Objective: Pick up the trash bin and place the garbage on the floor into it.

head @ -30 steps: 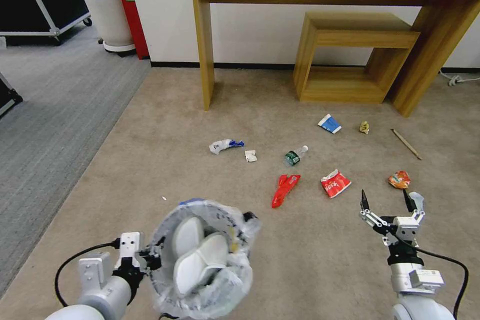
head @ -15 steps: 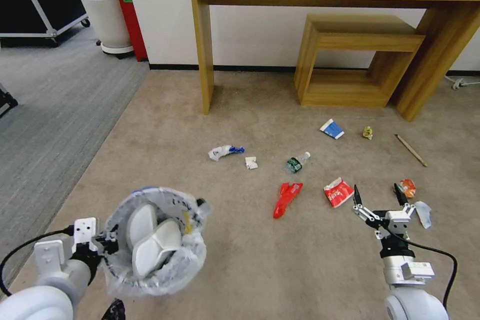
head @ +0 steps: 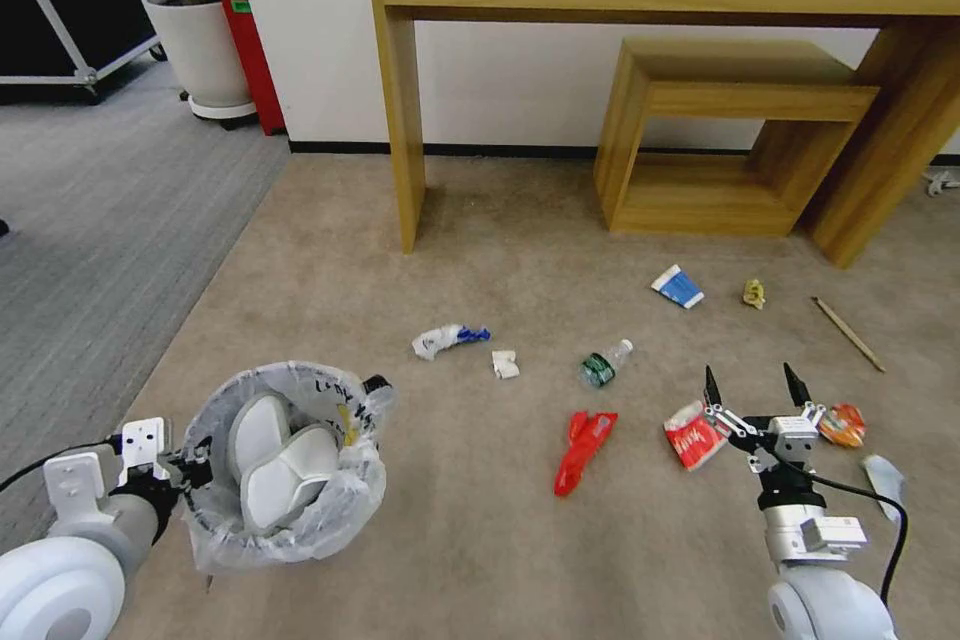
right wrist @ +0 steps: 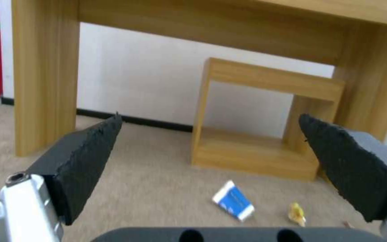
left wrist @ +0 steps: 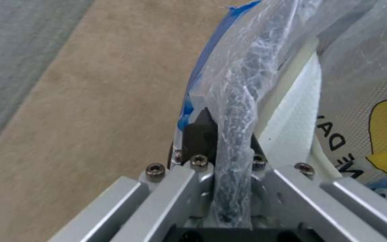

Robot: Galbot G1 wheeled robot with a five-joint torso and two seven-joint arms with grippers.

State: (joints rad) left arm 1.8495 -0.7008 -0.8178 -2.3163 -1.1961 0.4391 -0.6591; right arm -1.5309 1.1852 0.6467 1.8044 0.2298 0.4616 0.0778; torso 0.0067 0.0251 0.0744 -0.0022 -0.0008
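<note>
Red foil matters most: your right gripper (head: pixel 750 390), fingers spread wide and empty, hangs between the red wrapper (head: pixel 694 434) and the orange wrapper (head: pixel 843 425) on the carpet (head: pixel 500 250). Your left gripper (left wrist: pixel 222 134) is pinched on the trash bin (head: pixel 283 465) rim, well left of the litter. The bag's print reads partly "DA" and "NE", beside a yellow figure.
</note>
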